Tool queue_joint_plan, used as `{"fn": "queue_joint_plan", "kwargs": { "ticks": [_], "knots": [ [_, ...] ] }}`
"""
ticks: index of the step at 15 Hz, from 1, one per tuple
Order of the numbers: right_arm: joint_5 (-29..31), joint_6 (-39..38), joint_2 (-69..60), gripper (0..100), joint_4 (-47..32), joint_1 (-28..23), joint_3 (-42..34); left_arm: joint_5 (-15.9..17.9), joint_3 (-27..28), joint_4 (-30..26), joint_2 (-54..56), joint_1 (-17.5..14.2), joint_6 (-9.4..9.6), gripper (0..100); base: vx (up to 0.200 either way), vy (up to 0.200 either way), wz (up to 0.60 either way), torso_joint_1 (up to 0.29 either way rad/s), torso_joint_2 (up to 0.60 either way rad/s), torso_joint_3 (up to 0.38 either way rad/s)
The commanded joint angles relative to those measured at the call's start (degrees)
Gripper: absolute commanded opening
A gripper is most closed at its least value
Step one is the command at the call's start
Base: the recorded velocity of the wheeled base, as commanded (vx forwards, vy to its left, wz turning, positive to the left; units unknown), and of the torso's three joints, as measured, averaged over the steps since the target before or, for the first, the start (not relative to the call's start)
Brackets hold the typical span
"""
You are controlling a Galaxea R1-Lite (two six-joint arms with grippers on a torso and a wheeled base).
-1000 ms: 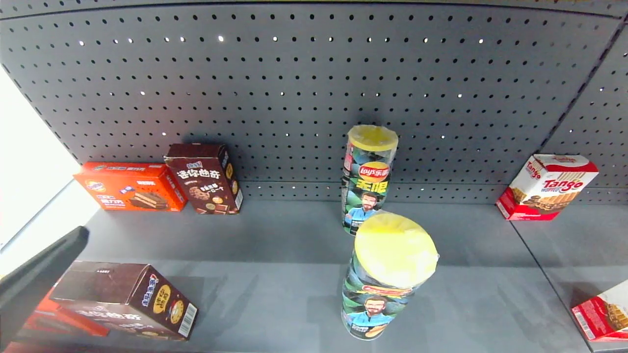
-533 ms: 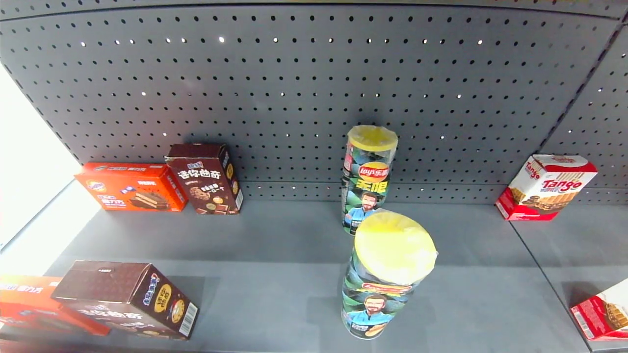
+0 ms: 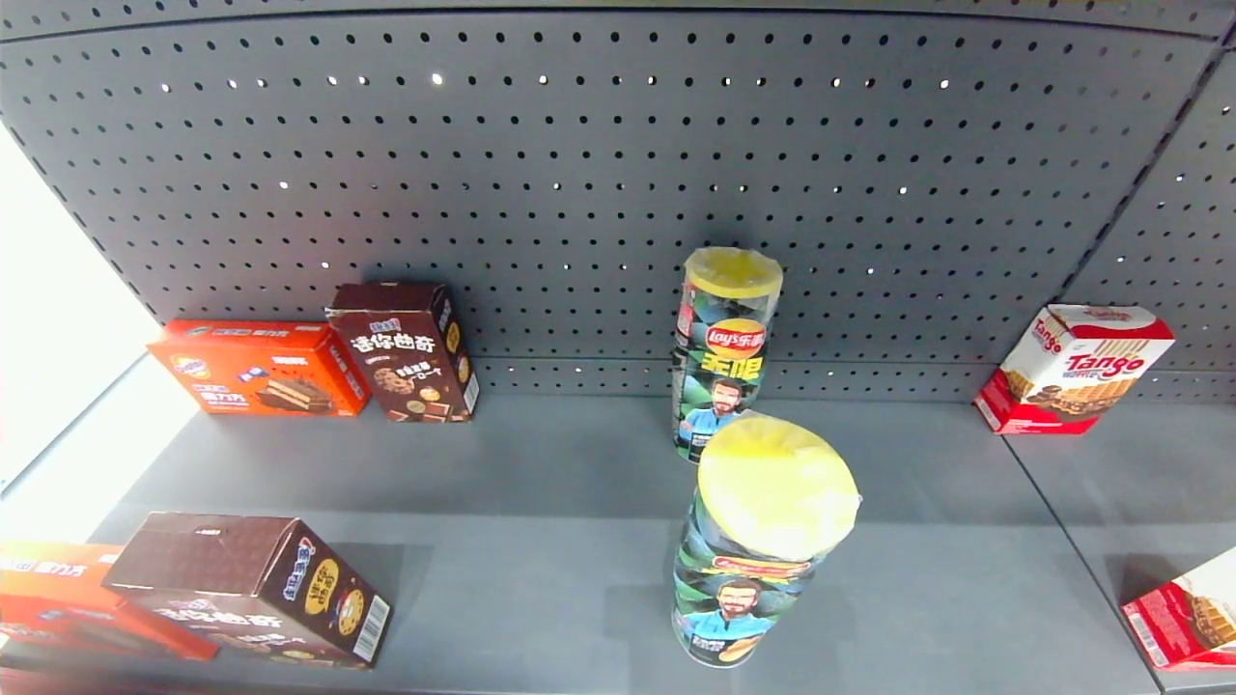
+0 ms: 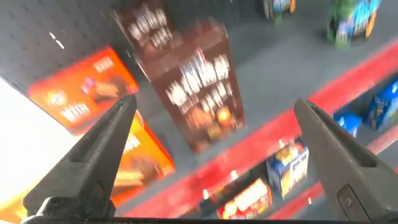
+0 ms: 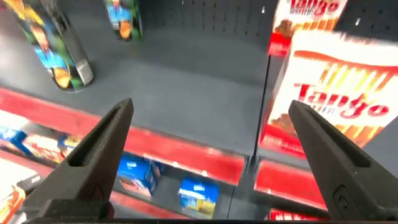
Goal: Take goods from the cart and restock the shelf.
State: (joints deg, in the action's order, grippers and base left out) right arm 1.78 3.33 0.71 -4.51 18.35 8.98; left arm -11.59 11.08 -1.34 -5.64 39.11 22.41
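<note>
On the grey shelf (image 3: 541,541) an orange box (image 3: 256,369) and a brown cookie box (image 3: 406,349) stand at the back left. Another brown box (image 3: 251,587) and orange box (image 3: 58,598) lie at the front left. Two chip cans (image 3: 726,347) (image 3: 758,550) stand one behind the other mid-shelf. Red-and-white wafer boxes (image 3: 1077,369) (image 3: 1183,613) sit at the right. My left gripper (image 4: 214,106) hangs open and empty before the front brown box (image 4: 202,93). My right gripper (image 5: 211,107) is open and empty in front of the shelf, near a wafer box (image 5: 329,99).
A perforated grey back panel (image 3: 599,174) closes the shelf behind. A red strip (image 4: 261,140) runs along the shelf's front edge, with blue packs (image 5: 140,177) on the level below. Bare shelf lies between the brown boxes and the cans (image 5: 56,43).
My left arm, seen at the lower left a second ago, has drawn back out of the head view, uncovering the front orange box. The goods have not moved.
</note>
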Motion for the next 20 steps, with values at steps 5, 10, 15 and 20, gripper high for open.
{"fn": "queue_joint_plan", "kwargs": {
  "ticks": [5, 10, 15, 20],
  "knots": [
    [0.2, -0.2, 2.7, 100, 1.1, -0.9, -6.3, 0.0, -7.6, -1.8, 4.3, -2.5, -2.02, 100, 0.000, 0.000, 0.00, 0.000, 0.00, 0.000],
    [0.2, -2.2, 10.8, 100, 4.5, -14.5, -9.0, -0.2, -7.7, -1.8, -2.7, -20.0, -5.09, 100, 0.000, 0.000, 0.00, 0.000, 0.00, 0.000],
    [-1.5, -3.5, 5.0, 100, 4.7, -23.7, -9.0, 0.1, -7.9, -1.5, 0.4, -34.2, -7.46, 100, 0.000, 0.000, 0.00, 0.000, 0.00, 0.000],
    [-2.6, -3.4, -0.2, 100, 4.5, -19.1, -9.0, 0.1, -7.9, -1.5, 0.4, -34.2, -7.55, 100, 0.000, 0.000, 0.00, 0.000, 0.00, 0.000]
  ]
}}
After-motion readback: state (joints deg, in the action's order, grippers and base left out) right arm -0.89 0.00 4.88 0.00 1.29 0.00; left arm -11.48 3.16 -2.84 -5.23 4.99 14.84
